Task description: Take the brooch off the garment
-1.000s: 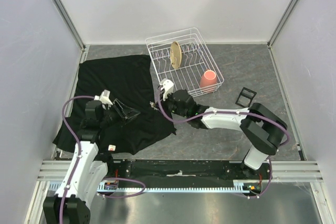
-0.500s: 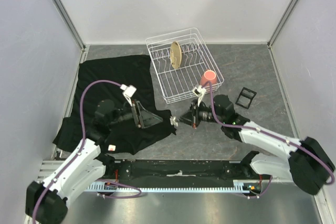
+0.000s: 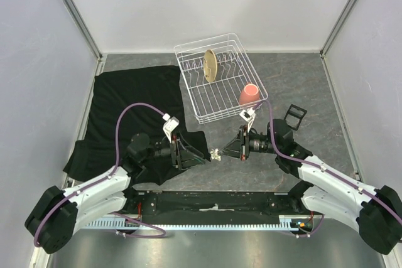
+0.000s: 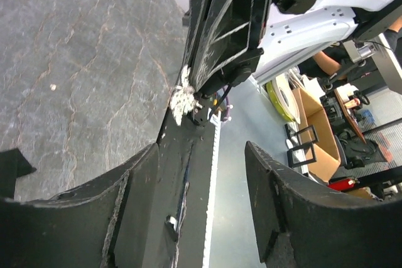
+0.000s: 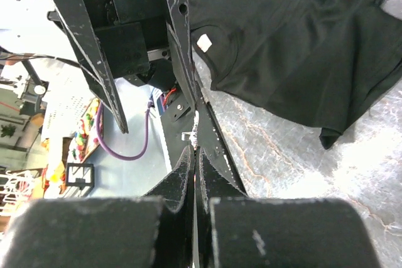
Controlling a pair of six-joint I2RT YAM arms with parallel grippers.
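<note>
- Pinching the brooch (image 3: 215, 154): right gripper (image 3: 225, 151), closed on the cream pin, just beside the garment (image 3: 132, 92) corner, over bare surface (image 3: 301, 86).
- Left gripper (image 3: 202, 154): wide, empty, facing the pin.
- Step: pin seemingly free; next calls for passing it to the left gripper.
- Change: a second ago the left gripper sat over the cloth, the right one near the dish rack (image 3: 221, 95); now nearer the bases.

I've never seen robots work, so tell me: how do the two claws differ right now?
The left gripper stands open, holding nothing; the right gripper is shut, pinching the tiny cream brooch. The left gripper sits at the edge of the black garment; the right gripper is over bare table. Both are held well above the table, tips facing each other.
</note>
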